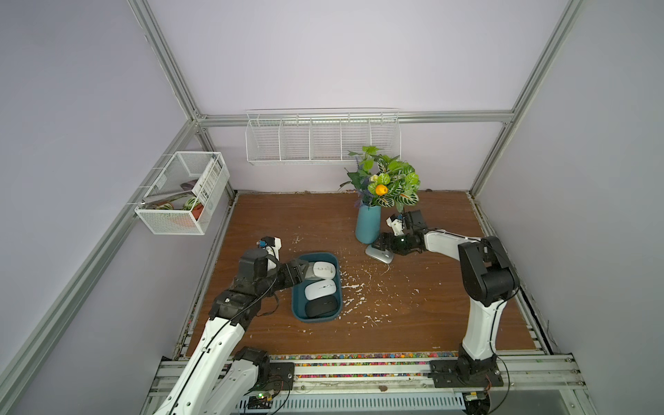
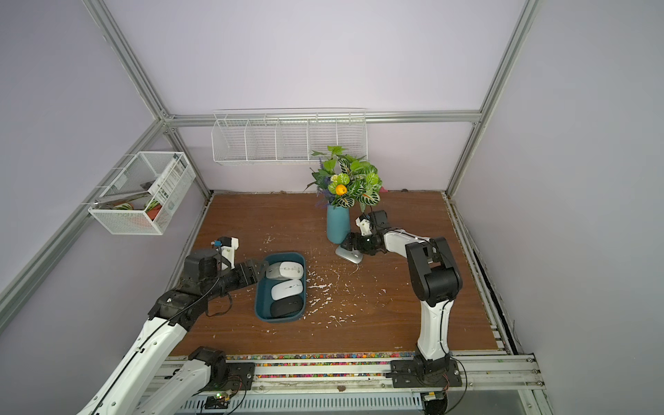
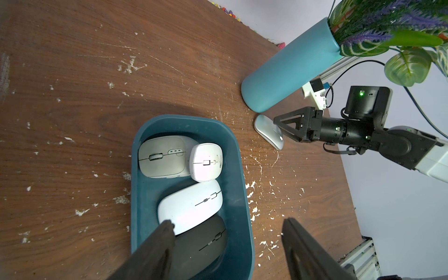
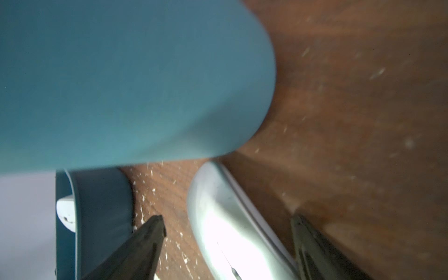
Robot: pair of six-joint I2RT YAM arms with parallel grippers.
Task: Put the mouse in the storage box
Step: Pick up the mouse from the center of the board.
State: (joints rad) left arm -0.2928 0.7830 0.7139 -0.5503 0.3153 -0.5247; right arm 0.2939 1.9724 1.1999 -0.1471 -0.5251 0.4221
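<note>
The left jaws stand wide and empty over the far end of the storage box (image 1: pixel 296 305), which lies left of middle on the surface (image 1: pixel 431 316) with four mice (image 3: pixel 191 206) inside. To its right, a silver mouse (image 1: pixel 380 254) lies on the surface just beside the blue vase (image 1: pixel 368 224), outside the box. The right jaws straddle it, parted, not gripping it.

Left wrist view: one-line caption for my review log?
Four mice sit in the storage box by the open left gripper; the right gripper straddles a silver mouse beside the teal vase.
</note>
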